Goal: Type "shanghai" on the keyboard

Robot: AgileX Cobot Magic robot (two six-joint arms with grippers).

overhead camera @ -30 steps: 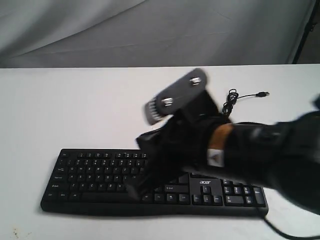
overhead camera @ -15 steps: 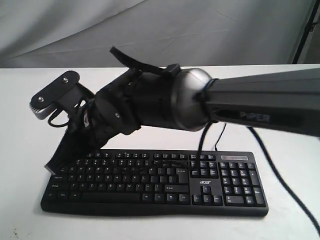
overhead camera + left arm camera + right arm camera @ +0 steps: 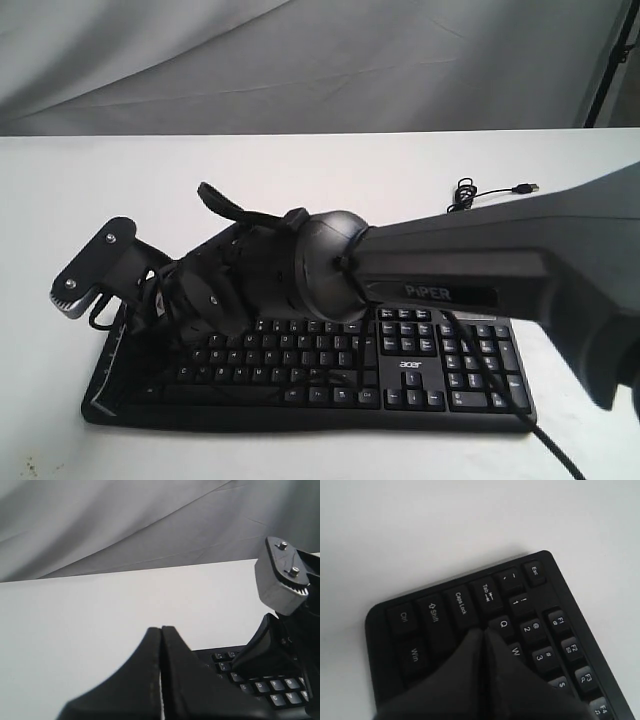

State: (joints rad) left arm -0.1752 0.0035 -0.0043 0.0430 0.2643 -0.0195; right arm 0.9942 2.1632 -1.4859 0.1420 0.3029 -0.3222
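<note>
Black on black is the trouble in the exterior view: the right arm (image 3: 450, 270) reaches across the keyboard (image 3: 470, 375), which lies on the white table (image 3: 300, 170). It hides the left-hand letters, so we cannot see where its tip lands.

From the left wrist, the left gripper (image 3: 161, 635) is pressed closed on nothing. It hovers well away from the other arm's camera mount (image 3: 280, 577), with a clear gap between them.

From the right wrist, the right gripper (image 3: 482, 636) is also closed and empty. Its tip sits between Caps Lock (image 3: 461, 602) and Q (image 3: 503, 624) — a slightly off press could strike either, or two keys at once.
</note>
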